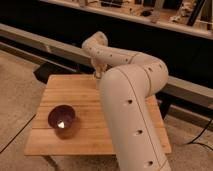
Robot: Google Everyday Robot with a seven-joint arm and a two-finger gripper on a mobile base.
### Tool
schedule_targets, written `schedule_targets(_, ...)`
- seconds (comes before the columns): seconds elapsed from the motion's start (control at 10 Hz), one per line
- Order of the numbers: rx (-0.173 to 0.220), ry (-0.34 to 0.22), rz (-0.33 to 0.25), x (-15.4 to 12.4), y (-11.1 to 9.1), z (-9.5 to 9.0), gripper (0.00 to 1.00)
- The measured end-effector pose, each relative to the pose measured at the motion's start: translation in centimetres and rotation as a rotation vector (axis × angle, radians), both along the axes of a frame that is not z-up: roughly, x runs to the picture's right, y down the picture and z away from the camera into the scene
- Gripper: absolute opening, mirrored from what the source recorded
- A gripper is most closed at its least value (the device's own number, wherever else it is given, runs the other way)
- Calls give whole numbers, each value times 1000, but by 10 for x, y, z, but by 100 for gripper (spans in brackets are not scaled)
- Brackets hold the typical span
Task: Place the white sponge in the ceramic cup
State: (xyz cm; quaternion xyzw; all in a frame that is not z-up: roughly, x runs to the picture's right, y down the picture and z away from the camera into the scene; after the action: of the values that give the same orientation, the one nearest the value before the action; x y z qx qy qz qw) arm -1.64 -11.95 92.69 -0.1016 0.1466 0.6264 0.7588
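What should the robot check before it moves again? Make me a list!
1. Is the white sponge in view: cannot tell; none shows, and the arm hides part of the wooden table.
2. Is the ceramic cup in view: cannot tell; it does not show either.
3. Where the gripper is: ok, at the table's far edge.
4. Is the gripper holding the sponge: cannot tell.
5. Is the maroon bowl out of the way: ok, it sits front left, apart from the gripper.
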Motion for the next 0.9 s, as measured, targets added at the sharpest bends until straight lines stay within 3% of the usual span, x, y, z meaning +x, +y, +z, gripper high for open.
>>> schedule_targets(0.2,-2,1,-3,0,0,0,79)
schedule_targets(0.9,0,3,-9,2,-1,1,80)
